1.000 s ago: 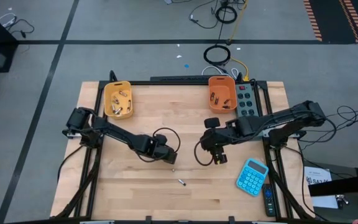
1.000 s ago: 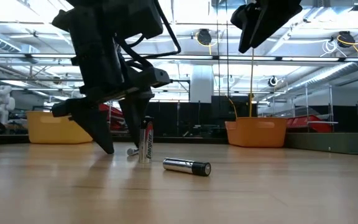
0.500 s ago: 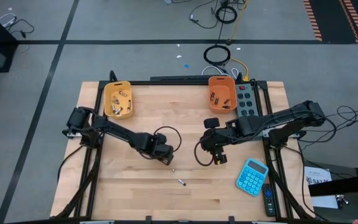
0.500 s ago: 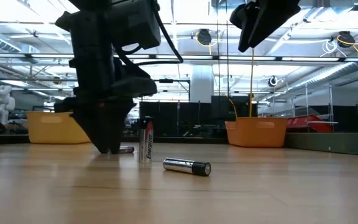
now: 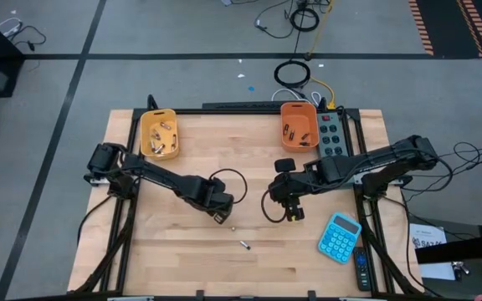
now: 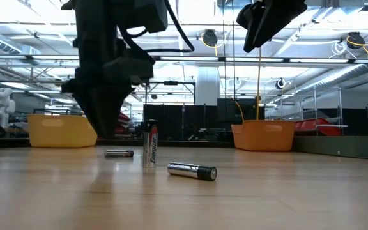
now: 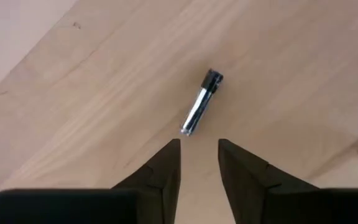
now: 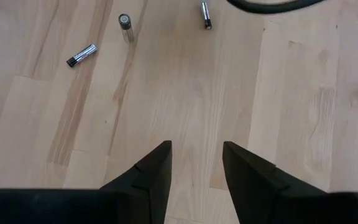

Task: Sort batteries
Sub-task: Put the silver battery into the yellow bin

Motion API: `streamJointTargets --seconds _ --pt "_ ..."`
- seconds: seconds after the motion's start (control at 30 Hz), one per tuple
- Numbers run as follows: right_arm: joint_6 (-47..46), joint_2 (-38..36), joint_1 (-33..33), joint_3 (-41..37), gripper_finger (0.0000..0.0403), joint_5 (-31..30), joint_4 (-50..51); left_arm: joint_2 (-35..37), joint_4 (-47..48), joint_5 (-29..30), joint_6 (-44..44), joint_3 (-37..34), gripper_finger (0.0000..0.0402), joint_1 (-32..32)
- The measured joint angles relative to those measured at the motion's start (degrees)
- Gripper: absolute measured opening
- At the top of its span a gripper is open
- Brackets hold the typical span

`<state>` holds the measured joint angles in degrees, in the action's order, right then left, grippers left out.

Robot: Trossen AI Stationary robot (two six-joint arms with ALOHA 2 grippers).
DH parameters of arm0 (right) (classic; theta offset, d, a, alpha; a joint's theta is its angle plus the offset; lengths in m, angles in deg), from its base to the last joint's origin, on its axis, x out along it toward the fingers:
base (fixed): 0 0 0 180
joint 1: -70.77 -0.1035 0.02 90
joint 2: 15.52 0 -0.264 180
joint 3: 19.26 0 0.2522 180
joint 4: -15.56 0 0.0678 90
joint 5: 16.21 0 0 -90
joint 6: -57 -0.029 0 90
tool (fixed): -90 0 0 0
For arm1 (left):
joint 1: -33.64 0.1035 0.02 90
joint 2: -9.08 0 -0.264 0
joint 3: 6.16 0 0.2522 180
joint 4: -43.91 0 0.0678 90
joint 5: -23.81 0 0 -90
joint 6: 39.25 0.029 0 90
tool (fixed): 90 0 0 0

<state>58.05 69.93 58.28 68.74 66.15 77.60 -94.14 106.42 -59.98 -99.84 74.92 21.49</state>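
Observation:
Three batteries are out on the wooden table. A thin one (image 7: pixel 201 102) lies flat (image 6: pixel 119 153). A thicker one (image 6: pixel 149 145) stands on end (image 5: pixel 233 227). A third (image 6: pixel 192 170) lies on its side nearer the front edge (image 5: pixel 245 245). My left gripper (image 7: pixel 199 146) points down just above the thin battery (image 5: pixel 221 218), open by a narrow gap with nothing between its fingers. My right gripper (image 8: pixel 196 149) hangs open and higher up, right of centre (image 5: pixel 294 214), holding nothing.
A yellow bin (image 5: pixel 158 134) at the back left and an orange bin (image 5: pixel 299 125) at the back right each hold several batteries. A grey power strip (image 5: pixel 331 134) lies beside the orange bin. A blue calculator (image 5: pixel 340 237) lies at the front right.
My left gripper has rolled at the wrist, drawn its wide-spread fingers close together beside the thin battery, then risen without it. The thin battery has slid a little toward the table's left and lies flat on the wood.

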Motion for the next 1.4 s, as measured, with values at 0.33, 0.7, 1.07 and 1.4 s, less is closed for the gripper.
streamJointTargets --seconds 0.33,0.7,1.07,1.4 --pt "0.0 0.0 0.0 0.0 0.0134 0.0 -1.9 0.0 -3.1 0.2 10.6 2.8 0.0233 -0.7" --pt "-0.4 0.0 0.0 0.0 0.0134 0.2 -1.8 -5.5 -5.6 0.2 19.1 2.8 0.0233 -0.6" --pt "-0.6 0.0 0.0 0.0 0.0134 0.2 -1.5 -7.7 -4.7 1.1 20.7 3.0 0.0191 -0.8" --pt "0.2 0.0 0.0 0.0 0.0134 0.2 -1.6 -7.7 -4.3 1.4 25.0 2.7 0.0018 -0.6"
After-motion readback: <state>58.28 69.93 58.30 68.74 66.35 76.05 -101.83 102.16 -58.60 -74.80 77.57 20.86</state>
